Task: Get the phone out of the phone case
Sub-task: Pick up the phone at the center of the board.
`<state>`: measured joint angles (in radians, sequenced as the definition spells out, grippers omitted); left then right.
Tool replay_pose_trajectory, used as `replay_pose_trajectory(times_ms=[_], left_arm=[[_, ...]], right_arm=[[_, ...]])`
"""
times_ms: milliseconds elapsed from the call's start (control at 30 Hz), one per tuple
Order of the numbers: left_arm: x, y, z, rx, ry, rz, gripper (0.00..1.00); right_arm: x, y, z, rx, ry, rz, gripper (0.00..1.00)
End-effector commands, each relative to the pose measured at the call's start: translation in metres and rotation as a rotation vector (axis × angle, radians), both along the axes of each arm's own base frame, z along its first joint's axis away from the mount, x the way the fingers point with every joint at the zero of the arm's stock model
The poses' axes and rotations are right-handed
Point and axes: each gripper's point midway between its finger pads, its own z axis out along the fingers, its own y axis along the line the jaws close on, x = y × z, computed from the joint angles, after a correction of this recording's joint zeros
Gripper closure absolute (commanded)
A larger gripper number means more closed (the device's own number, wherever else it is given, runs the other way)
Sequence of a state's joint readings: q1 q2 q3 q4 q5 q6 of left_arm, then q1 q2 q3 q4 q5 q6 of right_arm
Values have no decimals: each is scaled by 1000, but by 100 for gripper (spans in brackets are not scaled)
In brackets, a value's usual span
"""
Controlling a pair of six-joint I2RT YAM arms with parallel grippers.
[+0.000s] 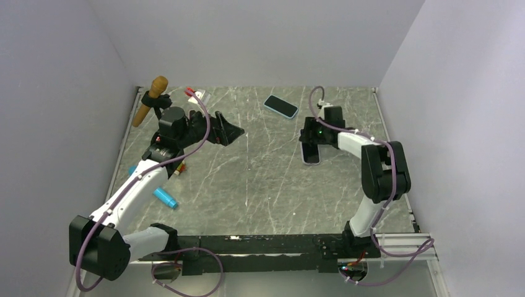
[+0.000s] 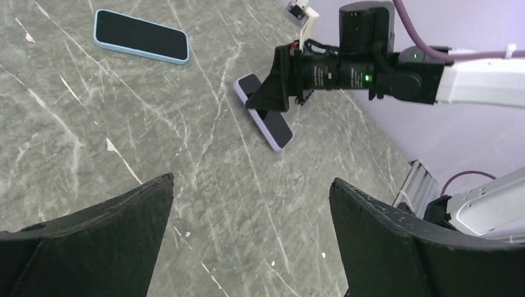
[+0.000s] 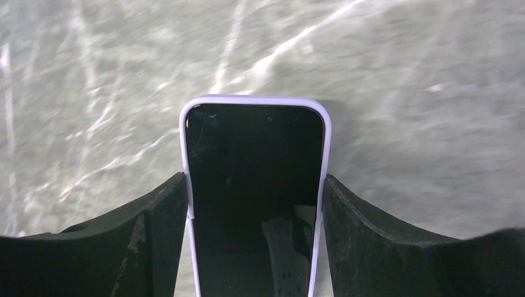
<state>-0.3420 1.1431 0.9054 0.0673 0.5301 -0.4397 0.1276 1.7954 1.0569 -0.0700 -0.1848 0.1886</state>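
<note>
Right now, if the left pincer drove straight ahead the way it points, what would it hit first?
Probably bare tabletop: the open left pincer seems angled downward. Beyond lies the lilac-cased phone clamped by the right pincer, though depth is unclear.

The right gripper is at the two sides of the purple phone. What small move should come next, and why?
Probably raise the phone slightly higher. The right gripper presses both long edges of its case and already has it tilted up off the table. The left gripper hangs wide open, well apart, free to come peel the case.
</note>
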Motion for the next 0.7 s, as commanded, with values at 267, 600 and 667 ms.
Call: replay_pose_trajectory(times_ms=[267,600,667], left_arm=[[18,-5,-15,-81,182,10,13],[18,-18,-46,-56,289,-24,4],[16,-24,-50,-28,291,-29,1]], right_arm=[[-51,111,105,212,-432,99,100],[-100,177,155,274,-624,227,100],[-107,189,162,296,-643,244,100]])
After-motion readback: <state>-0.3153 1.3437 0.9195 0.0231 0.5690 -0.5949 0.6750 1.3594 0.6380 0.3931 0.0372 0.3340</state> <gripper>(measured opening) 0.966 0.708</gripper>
